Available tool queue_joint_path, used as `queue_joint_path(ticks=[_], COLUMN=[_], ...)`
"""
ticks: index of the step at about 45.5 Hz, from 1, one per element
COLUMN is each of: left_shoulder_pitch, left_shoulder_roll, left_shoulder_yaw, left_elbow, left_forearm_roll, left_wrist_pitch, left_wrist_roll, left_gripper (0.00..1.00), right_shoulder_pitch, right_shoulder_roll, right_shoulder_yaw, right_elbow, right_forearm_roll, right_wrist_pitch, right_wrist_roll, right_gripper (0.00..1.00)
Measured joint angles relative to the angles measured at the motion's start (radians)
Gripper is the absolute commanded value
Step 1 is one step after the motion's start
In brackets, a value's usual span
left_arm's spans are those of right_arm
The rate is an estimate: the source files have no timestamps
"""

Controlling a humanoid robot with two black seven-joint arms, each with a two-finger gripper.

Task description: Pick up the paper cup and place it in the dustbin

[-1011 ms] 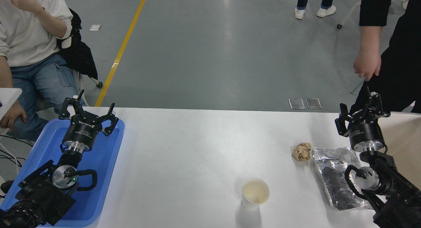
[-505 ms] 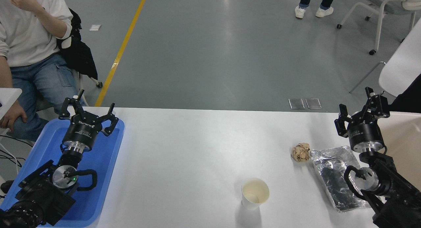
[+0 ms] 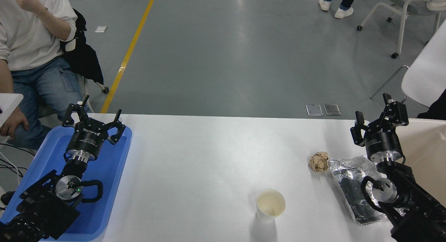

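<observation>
The white paper cup (image 3: 270, 205) stands upright near the table's front edge, right of centre, its cream inside showing. The beige dustbin (image 3: 427, 144) shows only partly at the right edge, behind my right arm. My right gripper (image 3: 377, 111) is open and empty, held above the table's far right, well behind and to the right of the cup. My left gripper (image 3: 94, 113) is open and empty, parked over the blue tray at the lower left.
A crumpled brown paper ball (image 3: 319, 161) lies left of a crinkled silver plastic bag (image 3: 352, 186). A blue tray (image 3: 104, 186) lies at the left. A person sits at the far left (image 3: 31, 43). A white chair (image 3: 423, 78) stands at the far right.
A person's hand and dark sleeve at the upper right have withdrawn from view. My right gripper has shifted slightly left. The plastic bag has shifted a little. The cup has not moved.
</observation>
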Motion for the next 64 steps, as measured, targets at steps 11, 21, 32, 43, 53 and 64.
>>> queue_joint_path(ticks=[11, 21, 32, 43, 53, 64], left_shoulder_pitch=[0.0, 0.0, 0.0, 0.0, -0.001, -0.001], left_shoulder_roll=[0.0, 0.0, 0.0, 0.0, 0.0, 0.0], left_shoulder_yaw=[0.0, 0.0, 0.0, 0.0, 0.0, 0.0], left_elbow=[0.0, 0.0, 0.0, -0.001, -0.001, -0.001], left_forearm_roll=[0.0, 0.0, 0.0, 0.0, 0.001, 0.0], left_wrist_pitch=[0.0, 0.0, 0.0, 0.0, 0.0, 0.0], left_wrist_roll=[0.0, 0.0, 0.0, 0.001, 0.002, 0.002], left_gripper=[1.0, 1.0, 1.0, 1.0, 1.0, 1.0], right_shoulder_pitch=[0.011, 0.061, 0.207, 0.482, 0.785, 1.092], right_shoulder_roll=[0.004, -0.032, -0.152, -0.267, -0.292, -0.194], right_shoulder_yaw=[-0.005, -0.053, -0.28, -0.843, -1.399, -1.919], right_elbow=[-0.005, -0.013, -0.042, -0.053, -0.028, 0.048], right_forearm_roll=[-0.001, -0.001, 0.044, 0.245, 0.401, 0.46], right_wrist_pitch=[0.0, -0.009, -0.021, -0.043, -0.046, -0.004], right_wrist_roll=[-0.001, -0.007, -0.029, -0.132, -0.255, -0.449], right_gripper=[1.0, 1.0, 1.0, 1.0, 1.0, 1.0])
